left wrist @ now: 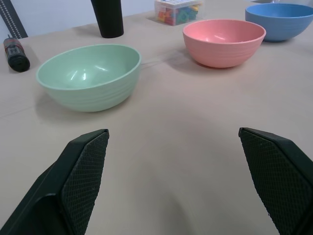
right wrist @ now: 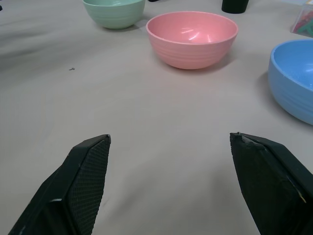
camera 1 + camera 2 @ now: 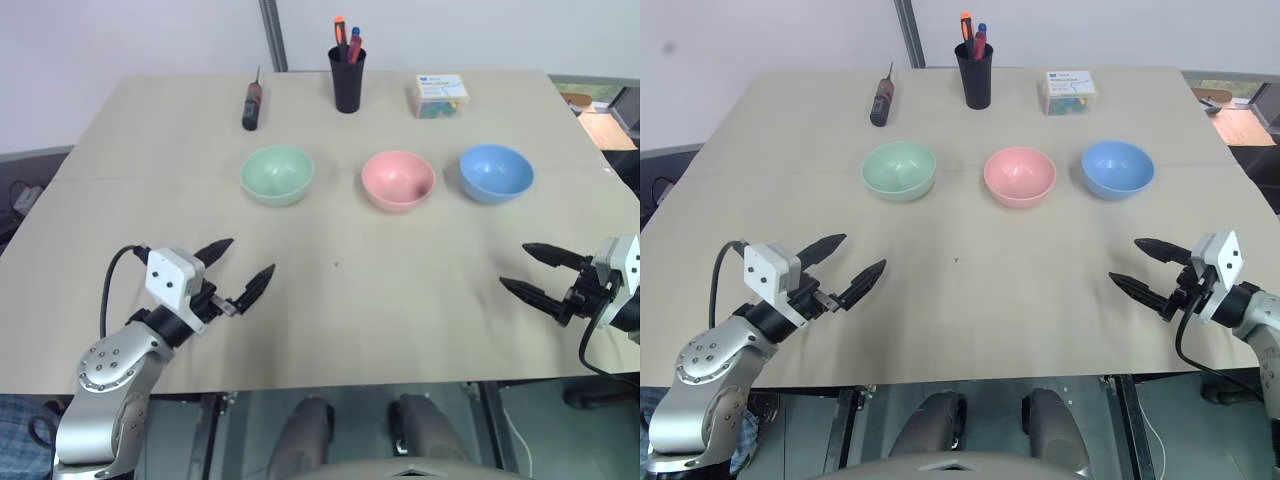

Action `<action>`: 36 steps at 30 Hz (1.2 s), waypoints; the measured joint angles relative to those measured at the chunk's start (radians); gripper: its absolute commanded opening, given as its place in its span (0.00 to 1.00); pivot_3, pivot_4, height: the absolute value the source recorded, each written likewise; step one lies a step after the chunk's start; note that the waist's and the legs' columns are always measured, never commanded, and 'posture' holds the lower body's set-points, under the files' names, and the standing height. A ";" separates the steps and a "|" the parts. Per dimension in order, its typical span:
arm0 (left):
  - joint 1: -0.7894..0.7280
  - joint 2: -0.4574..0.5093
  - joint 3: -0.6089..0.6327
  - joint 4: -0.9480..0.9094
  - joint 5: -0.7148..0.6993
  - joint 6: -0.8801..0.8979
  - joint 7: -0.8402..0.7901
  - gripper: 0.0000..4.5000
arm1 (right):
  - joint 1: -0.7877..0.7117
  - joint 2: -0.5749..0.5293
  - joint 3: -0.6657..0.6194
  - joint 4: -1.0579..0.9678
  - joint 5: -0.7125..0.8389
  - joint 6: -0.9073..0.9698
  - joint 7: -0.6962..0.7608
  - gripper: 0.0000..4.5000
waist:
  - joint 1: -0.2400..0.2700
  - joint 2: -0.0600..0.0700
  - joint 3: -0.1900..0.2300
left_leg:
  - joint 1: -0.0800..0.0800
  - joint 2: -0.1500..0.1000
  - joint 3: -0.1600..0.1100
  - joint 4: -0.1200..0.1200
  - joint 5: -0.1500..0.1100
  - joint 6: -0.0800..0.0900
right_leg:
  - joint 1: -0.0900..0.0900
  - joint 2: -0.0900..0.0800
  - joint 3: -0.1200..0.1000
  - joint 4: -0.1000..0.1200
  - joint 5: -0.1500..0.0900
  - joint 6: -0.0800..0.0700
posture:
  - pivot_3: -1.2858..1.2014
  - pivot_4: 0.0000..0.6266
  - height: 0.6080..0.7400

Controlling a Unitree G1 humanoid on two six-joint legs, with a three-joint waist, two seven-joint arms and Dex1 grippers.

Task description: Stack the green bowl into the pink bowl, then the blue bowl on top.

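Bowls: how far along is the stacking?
Nothing is stacked: the green bowl, pink bowl and blue bowl sit apart in a row. The left gripper and right gripper are open, holding nothing. Both stacking steps remain.

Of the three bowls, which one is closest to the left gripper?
The green bowl, left end of the row, is nearest the left gripper; pink bowl and blue bowl lie farther right.

Ribbed, slightly glossy plastic bowls [image 3: 277,175] on matt beige tabletop [image 3: 400,280]

Green bowl [image 3: 899,169], pink bowl [image 3: 1020,176], blue bowl [image 3: 1118,168] stand apart, unstacked.
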 measured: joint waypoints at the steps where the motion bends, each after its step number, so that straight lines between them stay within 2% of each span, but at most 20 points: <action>1: 0.000 0.000 0.000 0.000 0.000 0.000 0.000 1.00 | 0.000 0.000 0.000 0.000 0.000 0.000 0.000 0.91 | 0.000 0.000 0.000 | 0.000 0.000 0.000 0.000 0.000 0.000 | 0.000 0.000 0.000 0.000 0.000 0.000 | 0.52 0.24 0.99; 27: -0.010 -0.009 -0.029 -0.007 -0.039 -0.071 -0.044 1.00 | -0.081 0.000 0.049 -0.007 -0.018 0.030 -0.060 0.91 | 0.003 0.000 0.000 | 0.000 0.000 0.000 0.000 0.000 0.000 | 0.000 0.000 0.000 0.000 0.000 0.000 | 0.52 0.24 0.99; 30: -0.022 -0.035 -0.022 -0.007 -0.074 -0.087 -0.047 1.00 | -0.141 0.000 0.091 -0.010 -0.042 0.045 -0.095 0.91 | -0.004 0.000 0.000 | 0.001 0.000 0.001 0.000 0.000 0.000 | 0.000 0.000 0.002 0.001 0.000 0.000 | 0.52 0.24 0.99; 36: -0.051 -0.069 0.004 -0.010 -0.203 -0.122 -0.090 1.00 | -0.358 0.001 0.233 -0.053 -0.102 0.094 -0.147 0.91 | -0.006 0.000 0.000 | 0.000 0.001 0.000 0.000 0.000 0.000 | 0.000 0.001 0.000 0.000 0.000 0.000 | 0.52 0.24 0.99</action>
